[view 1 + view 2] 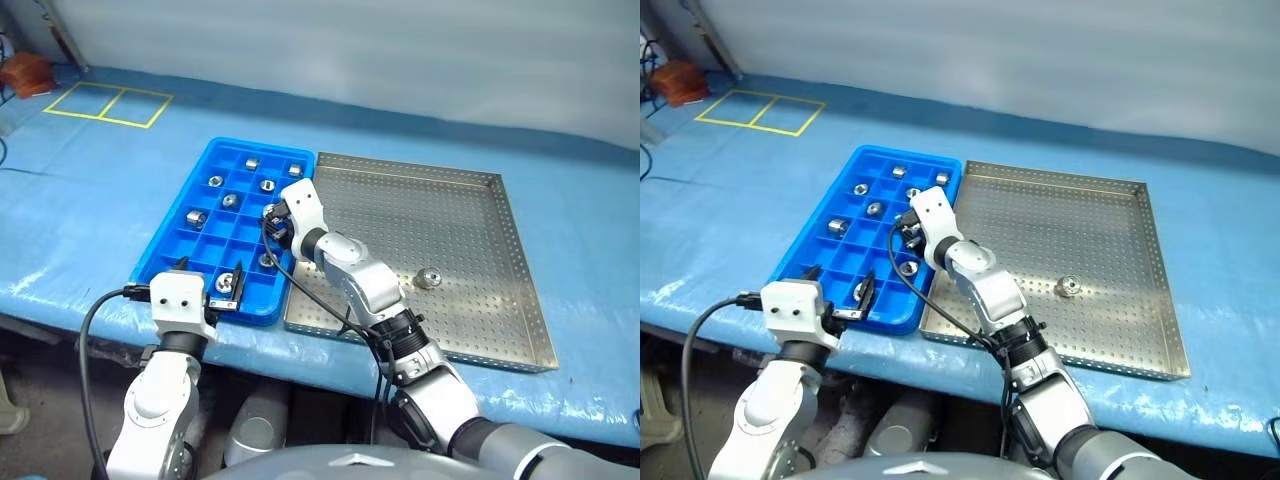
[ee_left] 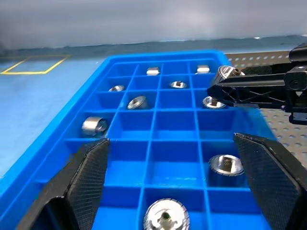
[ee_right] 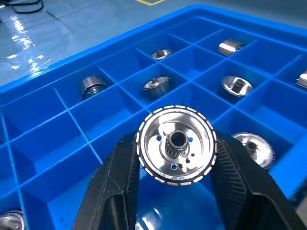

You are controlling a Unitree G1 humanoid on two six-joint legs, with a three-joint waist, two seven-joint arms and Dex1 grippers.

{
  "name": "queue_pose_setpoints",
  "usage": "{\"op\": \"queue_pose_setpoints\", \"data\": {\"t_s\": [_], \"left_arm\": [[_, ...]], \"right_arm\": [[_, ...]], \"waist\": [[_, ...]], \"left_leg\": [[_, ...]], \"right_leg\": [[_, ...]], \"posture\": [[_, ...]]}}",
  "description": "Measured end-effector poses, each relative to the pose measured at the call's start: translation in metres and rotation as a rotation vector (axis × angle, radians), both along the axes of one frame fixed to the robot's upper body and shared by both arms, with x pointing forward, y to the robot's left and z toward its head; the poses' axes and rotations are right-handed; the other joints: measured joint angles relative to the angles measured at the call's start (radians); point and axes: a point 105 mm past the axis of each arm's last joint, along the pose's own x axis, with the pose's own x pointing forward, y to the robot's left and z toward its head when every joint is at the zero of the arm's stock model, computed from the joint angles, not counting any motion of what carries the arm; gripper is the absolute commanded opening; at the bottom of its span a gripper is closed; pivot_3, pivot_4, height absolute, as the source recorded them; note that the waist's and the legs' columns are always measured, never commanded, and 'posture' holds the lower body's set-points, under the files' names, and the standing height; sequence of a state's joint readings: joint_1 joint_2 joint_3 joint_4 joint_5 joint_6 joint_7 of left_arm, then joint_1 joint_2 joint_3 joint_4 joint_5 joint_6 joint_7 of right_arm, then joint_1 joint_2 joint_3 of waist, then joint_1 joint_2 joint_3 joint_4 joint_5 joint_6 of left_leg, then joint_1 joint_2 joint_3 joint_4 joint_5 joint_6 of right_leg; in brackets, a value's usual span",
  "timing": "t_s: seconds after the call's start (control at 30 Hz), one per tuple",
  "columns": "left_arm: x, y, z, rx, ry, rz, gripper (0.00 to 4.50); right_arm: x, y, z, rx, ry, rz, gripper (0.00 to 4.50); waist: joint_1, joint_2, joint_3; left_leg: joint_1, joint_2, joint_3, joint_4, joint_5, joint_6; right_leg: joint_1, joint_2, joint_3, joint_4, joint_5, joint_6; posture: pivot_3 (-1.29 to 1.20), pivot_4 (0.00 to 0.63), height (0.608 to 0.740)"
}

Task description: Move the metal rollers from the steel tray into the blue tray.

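Right end effector [image 1: 272,222] over blue tray [image 1: 166,250]; one roller [image 1: 428,279] in steel tray [image 1: 523,290].

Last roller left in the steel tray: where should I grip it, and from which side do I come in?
Grip the roller across its round outer wall, coming from straight above. It seems to sit end-up on the flat steel tray, well clear of the rim, so either finger has room. The right gripper is holding another roller over the blue tray; drop that first.
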State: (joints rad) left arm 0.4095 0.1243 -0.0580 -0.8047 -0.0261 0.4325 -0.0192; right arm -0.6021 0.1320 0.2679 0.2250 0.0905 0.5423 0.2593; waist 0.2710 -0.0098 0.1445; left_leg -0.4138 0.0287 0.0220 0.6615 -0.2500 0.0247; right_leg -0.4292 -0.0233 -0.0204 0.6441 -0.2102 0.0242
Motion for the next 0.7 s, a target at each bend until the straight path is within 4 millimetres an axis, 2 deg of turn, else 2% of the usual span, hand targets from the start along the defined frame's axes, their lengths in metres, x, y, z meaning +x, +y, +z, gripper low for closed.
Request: {"op": "queue_pose_setpoints", "data": {"t_s": [0.17, 0.37, 0.7], "left_arm": [[-0.003, 0.001, 0.003, 0.008, -0.010, 0.012, 4.50], [0.000, -0.002, 0.006, 0.009, -0.027, -0.003, 4.50], [0.005, -0.012, 0.012, 0.002, -0.054, -0.056, 4.50]], "right_arm": [[0.003, 0.002, -0.009, -0.014, 0.013, 0.006, 1.70], [0.006, -0.002, -0.017, -0.023, 0.037, -0.006, 1.70], [0.015, -0.019, -0.018, -0.028, 0.037, -0.066, 1.70]], "waist": [[0.079, 0.000, 0.000], [0.149, 0.000, 0.000], [0.184, 0.000, 0.000]], "left_leg": [[-0.001, 0.000, 0.000, 0.000, 0.000, -0.001], [-0.003, 0.000, 0.001, 0.000, -0.001, -0.002], [-0.004, -0.001, 0.000, 0.000, -0.002, -0.004]], "right_leg": [[-0.001, 0.000, -0.004, 0.000, -0.001, -0.001], [-0.002, 0.000, -0.008, -0.001, -0.001, -0.002], [-0.002, 0.000, -0.012, -0.001, -0.002, -0.003]], "posture": [[0.59, 0.150, 0.740], [0.56, 0.150, 0.740], [0.52, 0.150, 0.740]]}}
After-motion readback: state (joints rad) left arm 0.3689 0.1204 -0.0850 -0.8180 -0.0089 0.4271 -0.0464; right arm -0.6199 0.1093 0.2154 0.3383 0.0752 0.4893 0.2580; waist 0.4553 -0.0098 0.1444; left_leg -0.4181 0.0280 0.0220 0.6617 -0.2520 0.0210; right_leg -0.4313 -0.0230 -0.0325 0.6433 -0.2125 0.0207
